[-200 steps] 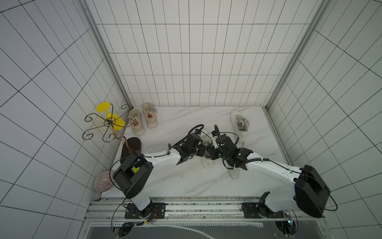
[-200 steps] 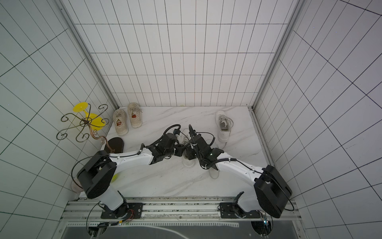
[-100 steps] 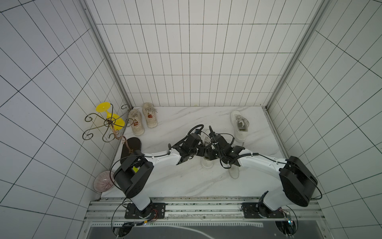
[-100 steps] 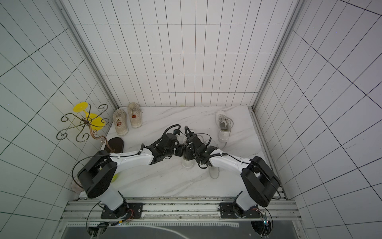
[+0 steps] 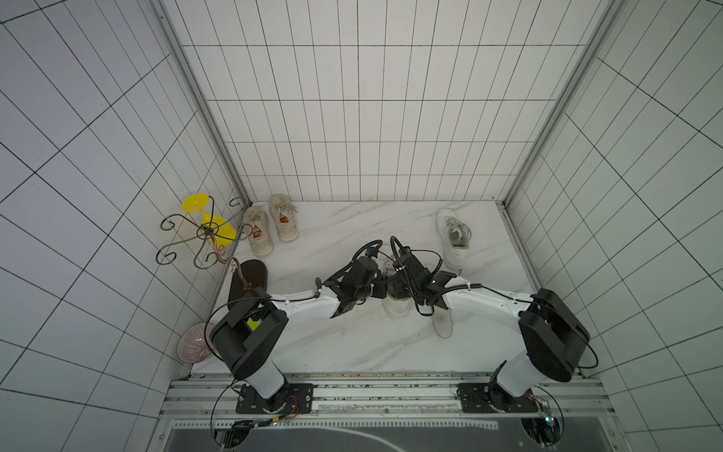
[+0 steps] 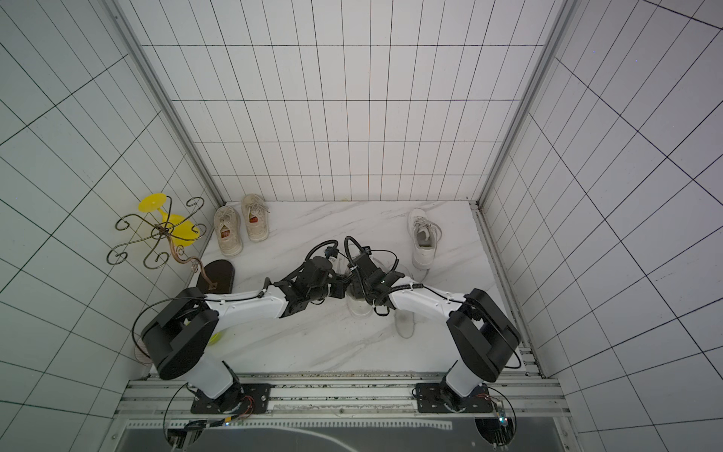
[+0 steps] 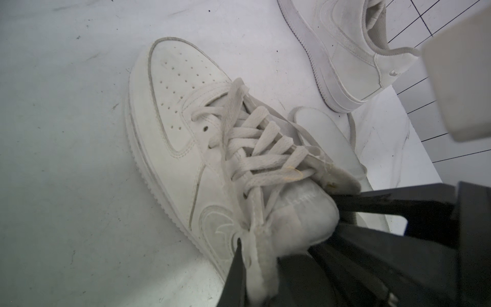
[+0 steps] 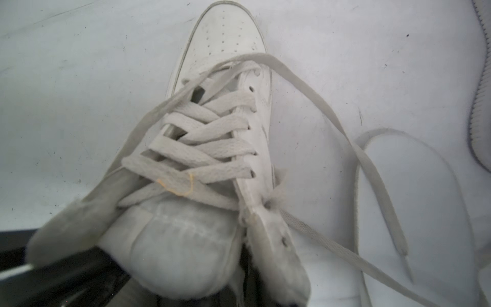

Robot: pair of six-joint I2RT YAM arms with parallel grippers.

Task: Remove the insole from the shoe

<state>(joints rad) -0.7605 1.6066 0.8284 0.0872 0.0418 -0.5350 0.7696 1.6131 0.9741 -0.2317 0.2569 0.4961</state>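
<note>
White shoe (image 7: pixel 172 119), embossed side swoosh (image 7: pixel 216 226)

Place: a robot lab cell dressed up as a tiled room of a home.
Walls: white tiled panels (image 5: pixel 352 117) on three sides, joined by bare aluminium corner posts (image 5: pixel 203 105).
Bench: a marble-look bench (image 5: pixel 352 344), edged in front by a slotted aluminium rail (image 5: pixel 371 395).
Machinery: left arm (image 5: pixel 305 307) and right arm (image 5: pixel 485 309), bolted to that rail, cables loose.
Props: white laced shoe (image 5: pixel 397 307) mid-bench, another white shoe (image 5: pixel 454 238) near the right wall, beige pair (image 5: pixel 258 231) at the back, wire stand (image 5: pixel 203 235) with a yellow goblet (image 5: pixel 195 203).
</note>
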